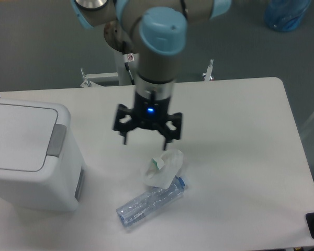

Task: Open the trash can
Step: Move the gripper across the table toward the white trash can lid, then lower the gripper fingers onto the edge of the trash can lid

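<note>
My tool (pixel 147 140), a black two-finger head with a small blue light glowing on its body, hangs over the middle of the white worktop (pixel 240 157) with its fingers (pixel 124 135) spread wide and nothing between them, so it is released. It points downward from my grey wrist, which carries a light blue round cap at the joint above. Just below the tool, apart from the fingertips, lies a crumpled piece of clear plastic wrapping with a bit of green on it (pixel 162 166), resting on the worktop. Touching that wrapping on its lower side lies a clear crushed plastic bottle with a blue cap (pixel 149 201), on its side, the cap end toward the wrapping and the base angled toward the near-left edge of the worktop. Well to the left of the tool stands the large white boxy plastic trash can with rounded corners (pixel 29 157), sitting on the worktop at the left edge of the view; its flat white lid lies shut and level, and the grey rectangular push tab (pixel 55 140) sits on the lid's right side, facing toward my tool. The tool is clear of the can, touching neither the lid nor the tab.
</note>
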`<state>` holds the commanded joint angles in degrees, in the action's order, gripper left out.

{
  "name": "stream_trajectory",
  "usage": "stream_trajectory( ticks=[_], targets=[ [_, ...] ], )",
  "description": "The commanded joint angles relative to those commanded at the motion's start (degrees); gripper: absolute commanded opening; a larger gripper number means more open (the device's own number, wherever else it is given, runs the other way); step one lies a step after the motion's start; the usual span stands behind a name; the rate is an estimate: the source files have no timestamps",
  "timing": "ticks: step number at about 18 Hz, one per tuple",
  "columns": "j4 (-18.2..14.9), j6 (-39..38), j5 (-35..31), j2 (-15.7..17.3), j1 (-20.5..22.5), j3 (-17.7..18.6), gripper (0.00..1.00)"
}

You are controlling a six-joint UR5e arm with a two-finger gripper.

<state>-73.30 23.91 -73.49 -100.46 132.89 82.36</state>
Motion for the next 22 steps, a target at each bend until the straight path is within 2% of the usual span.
stream_trajectory(
  ticks=[5, 9, 22],
  targets=[
    [0.3, -4.5, 2.0, -0.8, -2.6, -4.0, 1.00],
    [0.3, -5.4, 1.6, -0.8, -5.2, -3.4, 1.00],
    [0.7, -5.5, 1.2, -2.9, -6.4, -3.1, 1.00]
  ],
)
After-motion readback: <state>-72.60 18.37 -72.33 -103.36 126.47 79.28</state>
